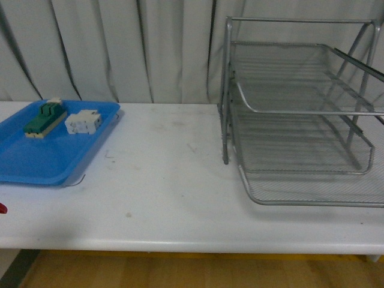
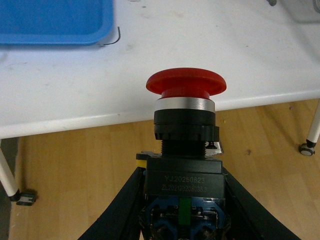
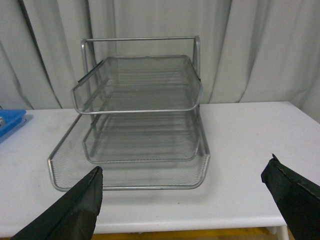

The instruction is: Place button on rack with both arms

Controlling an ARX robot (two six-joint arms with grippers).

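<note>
In the left wrist view the button [image 2: 185,83], with its red mushroom cap, silver ring and dark blocky body, stands between the black fingers [image 2: 120,210] of my left gripper [image 2: 183,200], which is shut on the body. It hangs over the wooden floor, just off the table's front edge. In the front view a sliver of red [image 1: 2,208] shows at the far left edge. The rack [image 1: 312,203], a silver wire-mesh three-tier tray, stands on the table's right side. My right gripper [image 3: 183,172] is open and faces the rack [image 3: 135,110] from in front, holding nothing.
A blue tray [image 1: 36,162] on the table's left holds a green-and-cream part [image 1: 45,119] and a white block [image 1: 83,122]. The white table [image 1: 174,198] lies bare between tray and rack. Grey curtains hang behind. A table leg with a caster [image 2: 307,147] stands on the floor.
</note>
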